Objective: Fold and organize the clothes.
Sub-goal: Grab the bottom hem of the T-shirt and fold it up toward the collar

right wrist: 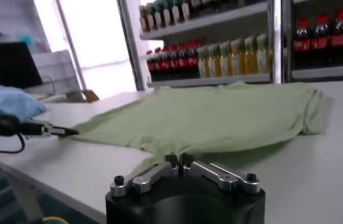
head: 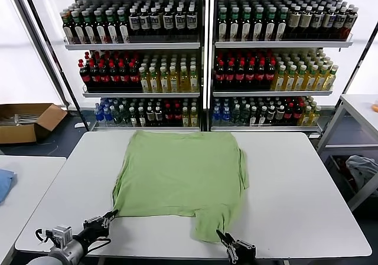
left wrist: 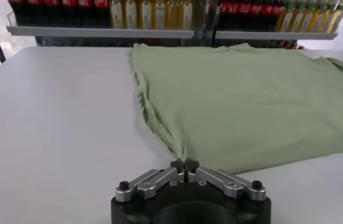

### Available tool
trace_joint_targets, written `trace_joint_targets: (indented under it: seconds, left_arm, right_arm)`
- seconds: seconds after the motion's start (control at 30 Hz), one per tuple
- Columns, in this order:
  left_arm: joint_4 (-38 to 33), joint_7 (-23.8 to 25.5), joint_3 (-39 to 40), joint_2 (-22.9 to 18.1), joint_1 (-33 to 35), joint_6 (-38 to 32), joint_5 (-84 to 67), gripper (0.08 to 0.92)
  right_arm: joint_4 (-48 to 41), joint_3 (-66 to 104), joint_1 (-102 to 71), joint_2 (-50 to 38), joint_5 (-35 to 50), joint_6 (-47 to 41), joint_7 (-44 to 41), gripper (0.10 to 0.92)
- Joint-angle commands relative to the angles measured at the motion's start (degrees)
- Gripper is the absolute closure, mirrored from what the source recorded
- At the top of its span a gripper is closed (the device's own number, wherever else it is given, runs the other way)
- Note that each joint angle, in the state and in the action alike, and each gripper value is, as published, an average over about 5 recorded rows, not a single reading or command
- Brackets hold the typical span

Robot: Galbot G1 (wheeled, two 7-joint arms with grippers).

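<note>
Two pincers of mine, left pincer [head: 113,214] and right pincer [head: 221,236], each pinch a near corner of the shirt [head: 180,173] lying flat on the table [head: 295,182], probably to lift and fold it.

The head camera looks forward and down over the table [head: 295,176]. Both wrist cameras sit low, close behind their grippers, sharing the T-shirt [left wrist: 250,103].

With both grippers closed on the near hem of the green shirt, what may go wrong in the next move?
1. The left gripper pinches only the very corner of the T-shirt, so the fabric may slip out when lifted.
2. The right gripper holds a narrow flap of the hem; uneven lifting could leave a crooked fold.
</note>
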Motion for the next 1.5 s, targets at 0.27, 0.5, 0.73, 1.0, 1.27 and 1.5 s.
trace_joint_targets:
  seconds: [0.27, 0.5, 0.73, 1.0, 1.27, 1.5]
  left_arm:
    - [-9.0, -0.3, -3.8, -1.9, 5.8, -0.9, -0.1, 0.912]
    - [-13.9, -0.5, -6.2, -2.8, 12.9, 0.3, -0.1, 0.912]
    - [-18.8, -0.7, -7.4, -5.8, 17.5, 2.6, 0.3, 0.912]
    - [-16.5, -1.2, -7.3, -5.0, 8.7, 2.8, -7.0, 0.912]
    - [-9.7, -3.8, -6.0, 2.4, -1.7, 4.9, -16.5, 0.912]
    - [-3.4, -4.7, -2.4, 6.9, -8.4, 5.6, -19.8, 0.912]
  right_arm:
    - [-0.1, 9.7, -8.3, 0.2, 5.5, 9.1, -11.2, 0.908]
    - [1.5, 12.0, -13.2, 0.8, 8.5, 10.5, -12.9, 0.908]
    - [2.6, 11.7, -11.2, 0.1, 13.9, 10.1, -10.5, 0.908]
    - [1.0, 9.3, 2.7, -1.7, 18.5, 6.4, -5.5, 0.908]
    - [-3.6, 5.1, 14.0, -3.9, 19.3, 3.5, -0.2, 0.908]
    - [-11.7, -0.5, 25.6, -6.2, 19.3, 2.2, 3.5, 0.908]
